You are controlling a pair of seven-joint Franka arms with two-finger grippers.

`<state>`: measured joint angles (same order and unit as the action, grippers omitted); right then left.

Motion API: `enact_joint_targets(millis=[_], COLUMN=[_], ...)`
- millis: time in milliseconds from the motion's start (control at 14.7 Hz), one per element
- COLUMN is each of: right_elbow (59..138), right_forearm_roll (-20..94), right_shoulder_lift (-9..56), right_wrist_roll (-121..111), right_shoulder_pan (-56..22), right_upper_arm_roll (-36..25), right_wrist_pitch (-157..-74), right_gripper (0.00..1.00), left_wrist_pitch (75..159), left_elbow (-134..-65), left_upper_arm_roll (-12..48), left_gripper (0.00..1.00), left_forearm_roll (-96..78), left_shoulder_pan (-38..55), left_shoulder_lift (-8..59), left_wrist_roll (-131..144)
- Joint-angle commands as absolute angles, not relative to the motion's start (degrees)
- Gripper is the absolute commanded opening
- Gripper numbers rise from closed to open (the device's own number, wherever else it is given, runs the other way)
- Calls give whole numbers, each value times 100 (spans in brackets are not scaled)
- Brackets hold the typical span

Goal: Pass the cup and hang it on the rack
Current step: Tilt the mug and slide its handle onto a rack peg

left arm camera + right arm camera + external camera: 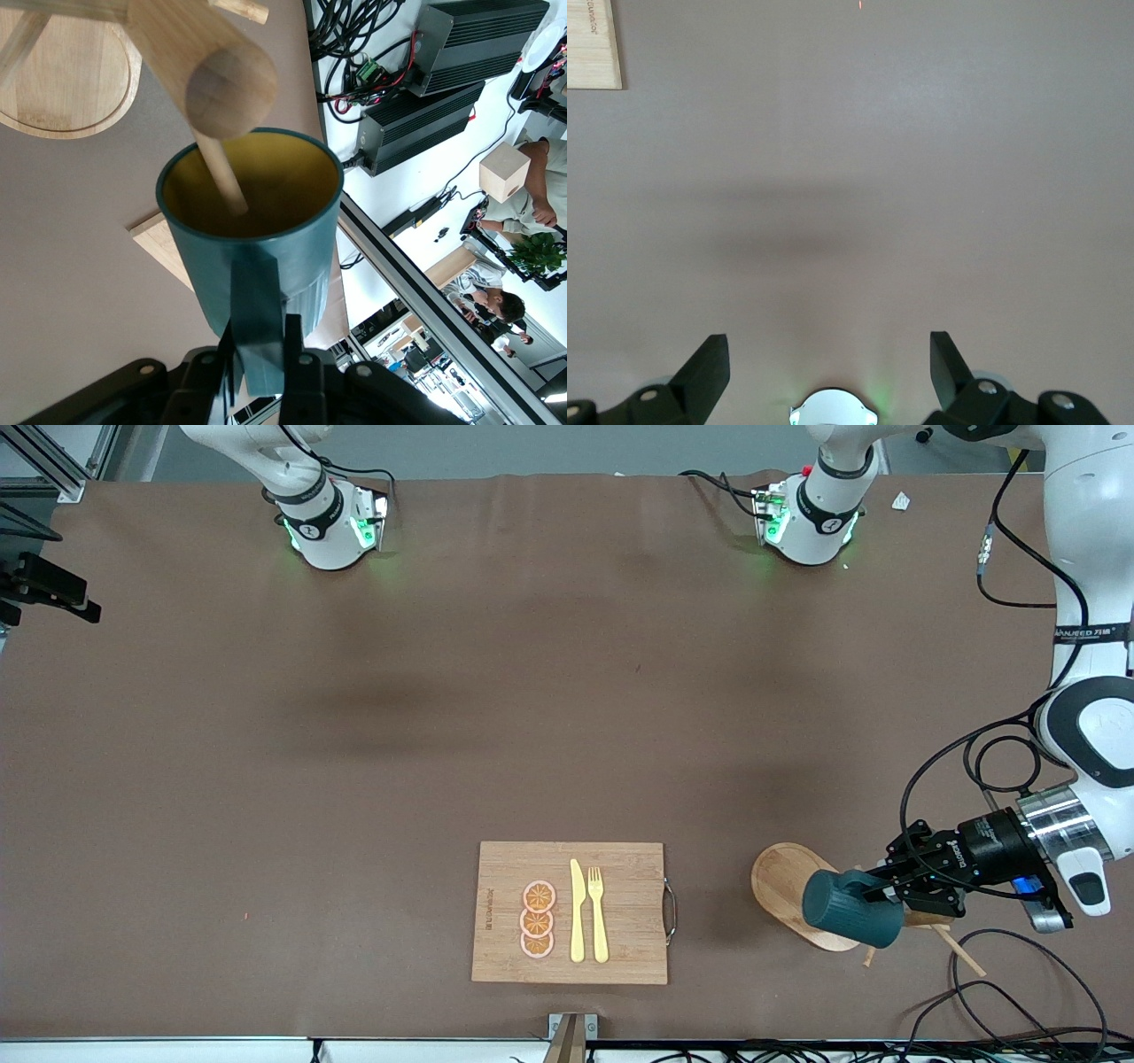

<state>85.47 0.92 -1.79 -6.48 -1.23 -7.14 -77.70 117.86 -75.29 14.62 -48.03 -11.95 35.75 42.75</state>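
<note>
Your left gripper (886,886) has its jaws clamped tight on the handle of the cup (846,908), holding it on its side over the rack (793,890), near the left arm's end of the table. In the left wrist view a peg (221,173) reaches into the cup's mouth at about 11 o'clock; whether it touches the inside you cannot tell. Your right gripper (830,367) waits with jaws spread wide, holding nothing, over bare table (850,177). The board (570,912) lies beside the rack toward the right arm's end.
</note>
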Motion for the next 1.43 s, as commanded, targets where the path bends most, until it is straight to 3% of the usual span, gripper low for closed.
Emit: enact_joint_targets(millis=[0, 1363], right_elbow=[8710, 8710], right_forearm_roll=[88, 53], right_shoulder_lift=[-325, -325], right_wrist_roll=[-685, -756], right_shoulder_pan=[-105, -105], right_upper_arm_roll=[-703, -703], right_wrist_pitch=[-7822, -7892], right_gripper=[100, 100], left_wrist_pitch=[11707, 11584], left_elbow=[-7550, -7550], left_upper_arm_roll=[1477, 1512], left_gripper=[14, 16], left_forearm_roll=[-5062, -5159], left_shoulder_pan=[-1318, -1564], left_shoulder_lift=[3568, 3761], left_wrist_roll=[4193, 3314])
